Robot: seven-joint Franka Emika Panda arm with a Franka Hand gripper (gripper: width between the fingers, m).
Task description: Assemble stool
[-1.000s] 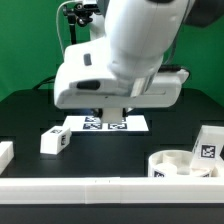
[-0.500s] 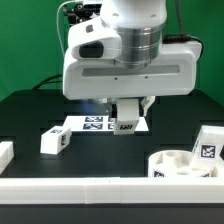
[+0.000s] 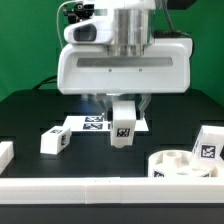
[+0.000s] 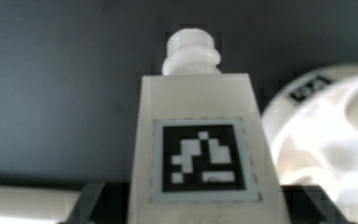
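Leg point(image 3: 122, 128) of the stool, white and chunky with a black-and-white square tag on its facing side, hangs in the centre of the exterior view. It is pinched between the two fingers of the gripper point(image 3: 123, 106), whose jaws press against its sides. In the wrist view this leg fills the middle of the frame, tag toward the camera, with a knobbed peg point(image 4: 190, 50) at its far end. The seat disc point(image 3: 186, 164), round and shallow, lies in the lower right of the exterior view, and its curved edge shows beside the held leg in the wrist view. A second leg point(image 3: 55, 141) lies on the black table point(image 3: 28, 122) at the exterior view's left, well apart from the seat disc. A third leg point(image 3: 209, 145) stands near the disc at the right edge. The marker board point(image 3: 92, 122) lies flat behind the held leg. A long white rail point(image 3: 90, 191) runs along the bottom of the frame.
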